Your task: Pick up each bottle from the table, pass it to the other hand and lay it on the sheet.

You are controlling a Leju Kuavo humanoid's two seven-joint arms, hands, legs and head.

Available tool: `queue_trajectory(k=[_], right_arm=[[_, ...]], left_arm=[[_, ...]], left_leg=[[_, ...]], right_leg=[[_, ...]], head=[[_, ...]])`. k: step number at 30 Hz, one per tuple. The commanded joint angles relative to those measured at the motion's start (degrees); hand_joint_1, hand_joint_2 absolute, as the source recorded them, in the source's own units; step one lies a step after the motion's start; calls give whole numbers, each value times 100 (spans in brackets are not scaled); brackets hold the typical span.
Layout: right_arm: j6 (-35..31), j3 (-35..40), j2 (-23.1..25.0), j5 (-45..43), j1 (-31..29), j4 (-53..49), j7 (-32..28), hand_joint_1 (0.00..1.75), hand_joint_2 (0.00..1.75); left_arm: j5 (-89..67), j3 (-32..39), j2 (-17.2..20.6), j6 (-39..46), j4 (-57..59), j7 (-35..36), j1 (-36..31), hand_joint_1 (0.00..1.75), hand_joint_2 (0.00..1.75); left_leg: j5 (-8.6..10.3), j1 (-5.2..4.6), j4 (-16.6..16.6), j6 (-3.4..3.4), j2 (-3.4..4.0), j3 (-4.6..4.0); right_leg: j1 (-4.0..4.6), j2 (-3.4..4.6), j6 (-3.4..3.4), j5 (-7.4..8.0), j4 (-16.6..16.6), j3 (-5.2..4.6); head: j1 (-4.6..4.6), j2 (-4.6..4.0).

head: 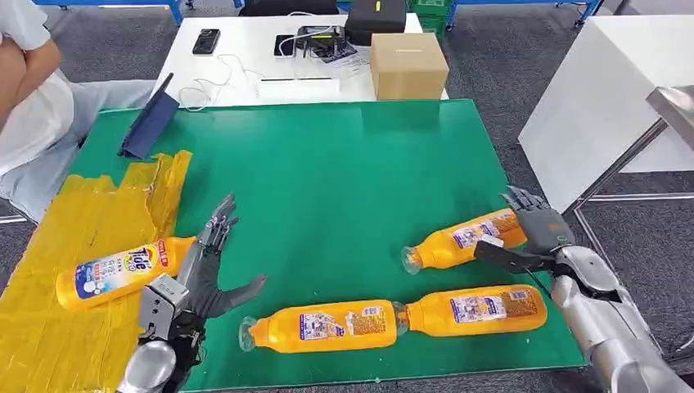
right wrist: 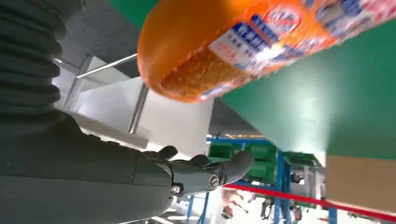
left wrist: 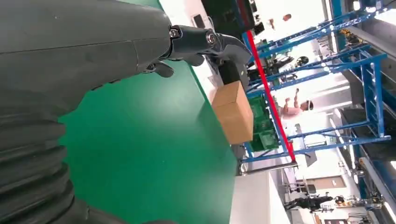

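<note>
Bottle nearest the right hand (head: pixel 534 237): the upper of the three orange bottles (head: pixel 465 238) lying on the green table (head: pixel 344 172). Right hand is at its base end, fingers spread over the far side and thumb reaching under the near side; fingers apart, not yet clamped, contact uncertain. In the right wrist view the bottle's rounded base (right wrist: pixel 187 51) sits just beside the palm with the thumb (right wrist: pixel 219 172) on its other side, so the bottle lies inside the open grasp.

Long axis: roughly left-right across the table, slightly tilted, cap end pointing toward the table's middle, base toward the right hand. Judgement: closing around the base end is the move in hand; the right arm is clearly the nearer one.

Left hand (head: pixel 200 274): fingers apart, holding nothing, hovering at the edge of the yellow sheet (head: pixel 74 327). One bottle (head: pixel 123 273) with a blue and red label already lies on that sheet, just beside this hand.

Two further bottles (head: pixel 323 325) (head: pixel 475 309) lie end to end along the near table edge, one's cap meeting the other's base.

Look: orange plastic, glossy, blue-white label, clear cap end. Likely slippery and prone to roll.
</note>
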Motion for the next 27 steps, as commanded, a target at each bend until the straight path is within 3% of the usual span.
queue_trajectory(k=[1,11,17,22,27], right_arm=[[237,641,576,-110,-659,1015,-180,0,175],[296,677,557,-160,-677,1064,-241,0,175],[1020,1068,541,-556,-800,1365,-547,0,175],[2285,1602,259,-1013,-1084,1784,-864,0,175],[3027,2053,-9,-1267,-1341,1987,-791,0,175]], left_arm=[[61,-171,127,4,354,32,-279,0,175],[69,-181,132,5,359,30,-281,0,175],[141,-278,160,22,388,-15,-349,0,175],[266,-371,161,13,654,-163,-492,0,175],[365,-474,181,70,806,-265,-602,0,175]], left_leg=[[-6,7,-5,-7,34,15],[-3,3,-3,-7,12,11],[-2,1,-2,-4,5,7],[-4,4,-2,-8,3,15],[4,2,-2,-3,-17,21]], right_leg=[[8,31,-13,5,-7,5],[4,12,-14,1,-2,5],[2,7,-9,1,-1,1],[6,4,-17,-2,-5,12],[2,-17,-8,0,-9,19]], head=[[0,0],[0,0],[-2,0],[0,0],[0,0]])
